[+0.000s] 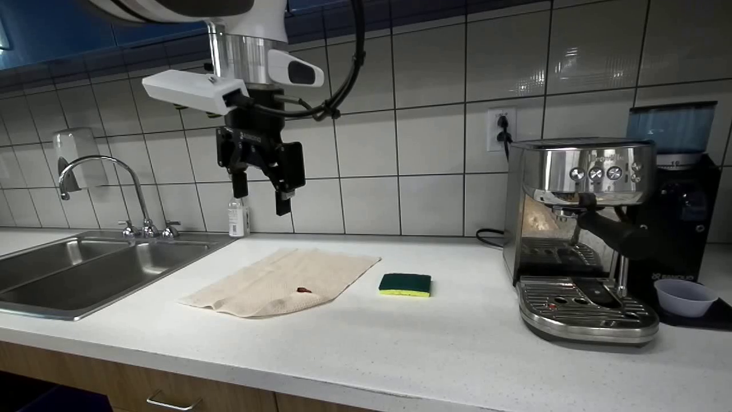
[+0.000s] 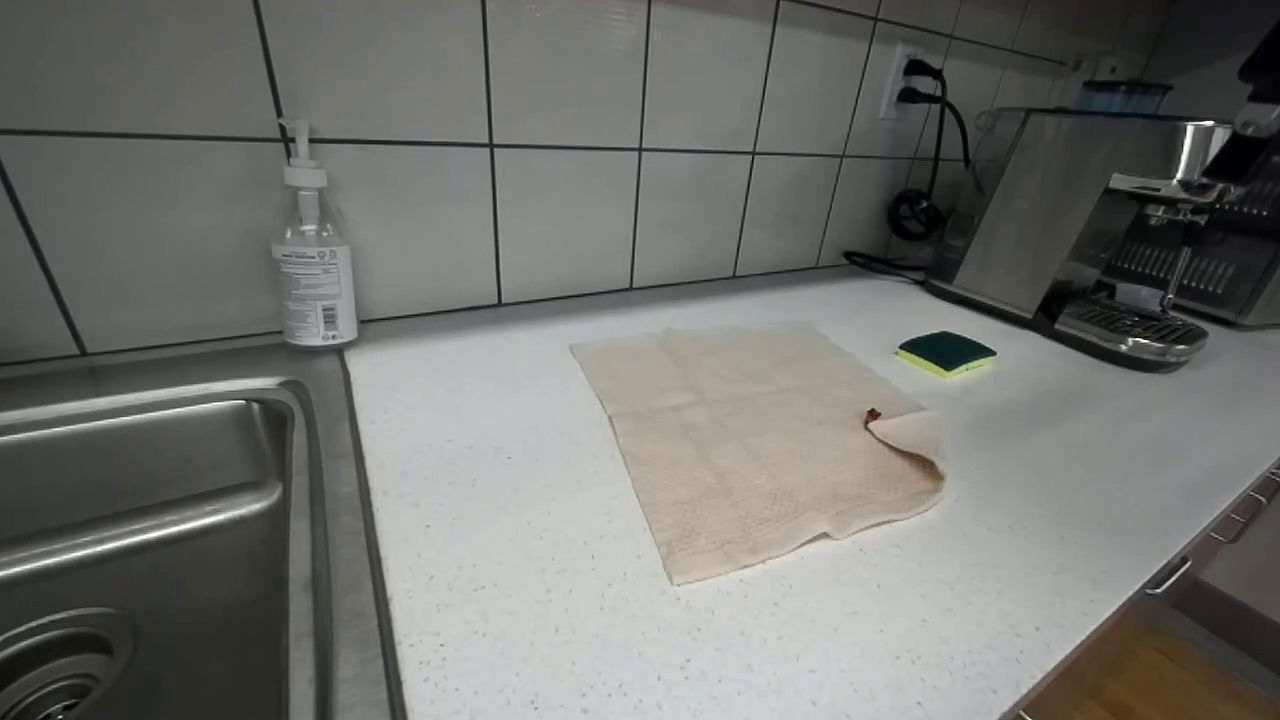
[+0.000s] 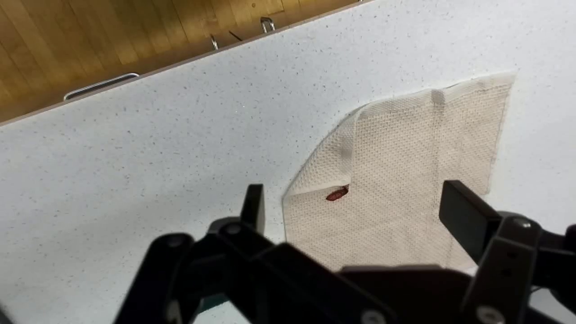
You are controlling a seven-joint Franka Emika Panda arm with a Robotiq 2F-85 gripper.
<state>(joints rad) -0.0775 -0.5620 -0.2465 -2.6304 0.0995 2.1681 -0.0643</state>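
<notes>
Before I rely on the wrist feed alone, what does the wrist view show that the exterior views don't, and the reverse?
Only the wrist view: a look down between the open gripper's fingertips onto the towel, with its red tag seen closer.
Only the exterior views: the gripper's clear gap above the counter, plus the faucet, pump bottle and wall outlet.
Shared: the towel's folded corner, the tag at the fold's edge, and the sponge, just a dark green sliver past the gripper in the wrist view.

I see my Robotiq gripper (image 1: pixel 261 194), jaws apart, above the beige towel (image 1: pixel 274 280); scouring sponge (image 1: pixel 405 284) right of the towel, espresso machine (image 1: pixel 563 229) farther right, sink (image 1: pixel 114 269) left.
</notes>
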